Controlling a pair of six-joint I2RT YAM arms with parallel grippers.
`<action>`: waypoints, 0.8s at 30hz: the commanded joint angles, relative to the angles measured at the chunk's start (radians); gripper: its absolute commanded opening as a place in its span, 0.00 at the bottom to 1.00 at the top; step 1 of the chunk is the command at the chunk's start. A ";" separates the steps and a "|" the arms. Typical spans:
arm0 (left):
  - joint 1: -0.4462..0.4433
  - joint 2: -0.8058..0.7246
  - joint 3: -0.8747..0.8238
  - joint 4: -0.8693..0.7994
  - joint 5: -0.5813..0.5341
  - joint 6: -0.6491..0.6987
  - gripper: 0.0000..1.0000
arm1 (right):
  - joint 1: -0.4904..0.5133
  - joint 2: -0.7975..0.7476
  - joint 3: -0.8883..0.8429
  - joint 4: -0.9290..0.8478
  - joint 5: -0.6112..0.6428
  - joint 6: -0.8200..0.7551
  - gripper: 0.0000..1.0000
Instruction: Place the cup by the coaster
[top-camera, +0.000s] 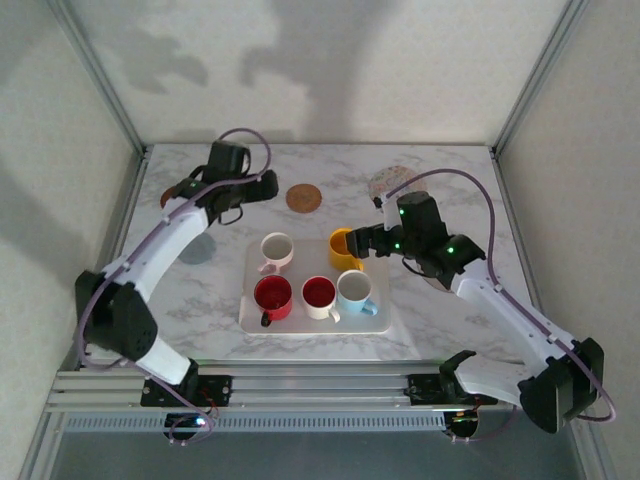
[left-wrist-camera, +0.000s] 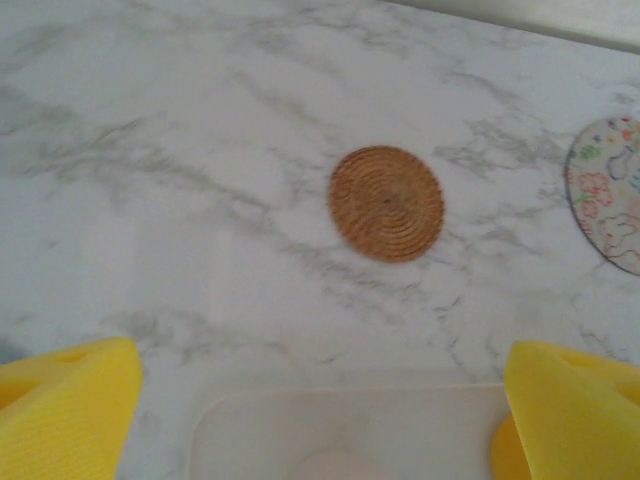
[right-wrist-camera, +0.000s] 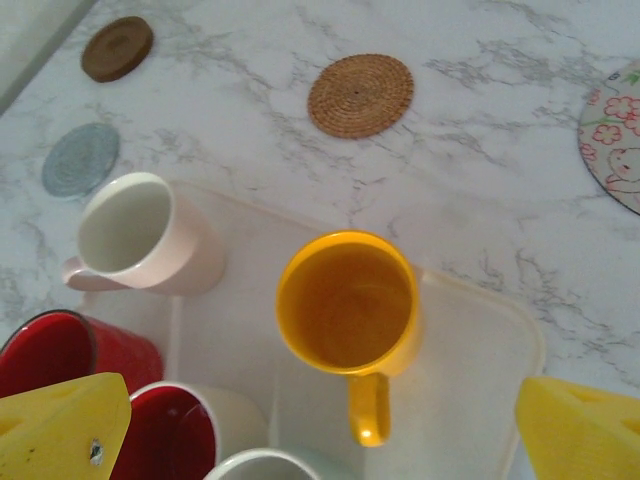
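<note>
A round woven coaster (top-camera: 304, 197) (left-wrist-camera: 387, 203) (right-wrist-camera: 360, 95) lies on the marble table behind the white tray (top-camera: 390, 322) (right-wrist-camera: 470, 400). On the tray's back right stands a yellow cup (top-camera: 342, 246) (right-wrist-camera: 347, 300), handle toward my right wrist camera. My right gripper (top-camera: 368, 243) (right-wrist-camera: 320, 435) hangs open just above it, one yellow finger (right-wrist-camera: 60, 425) on each side, holding nothing. My left gripper (top-camera: 262, 186) (left-wrist-camera: 320, 425) is open and empty over the tray's back edge (left-wrist-camera: 350, 410), a little short of the woven coaster.
Also on the tray are a pink cup (top-camera: 276, 250) (right-wrist-camera: 140, 235), a red cup (top-camera: 272, 297), a white cup with a red inside (top-camera: 319, 295) and a light blue cup (top-camera: 355, 292). Around it lie a floral coaster (top-camera: 390, 183) (left-wrist-camera: 610, 195), a grey coaster (right-wrist-camera: 80, 158) and a brown coaster (right-wrist-camera: 118, 47).
</note>
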 joint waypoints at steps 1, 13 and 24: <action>0.038 -0.121 -0.106 0.028 -0.049 -0.068 0.92 | 0.027 -0.037 -0.039 0.008 -0.017 0.045 0.99; 0.156 -0.302 -0.384 0.026 -0.035 -0.058 0.69 | 0.096 -0.048 -0.085 0.045 -0.107 0.062 0.99; 0.277 -0.278 -0.476 0.042 -0.049 -0.073 0.34 | 0.135 -0.004 -0.088 0.100 -0.115 0.069 0.99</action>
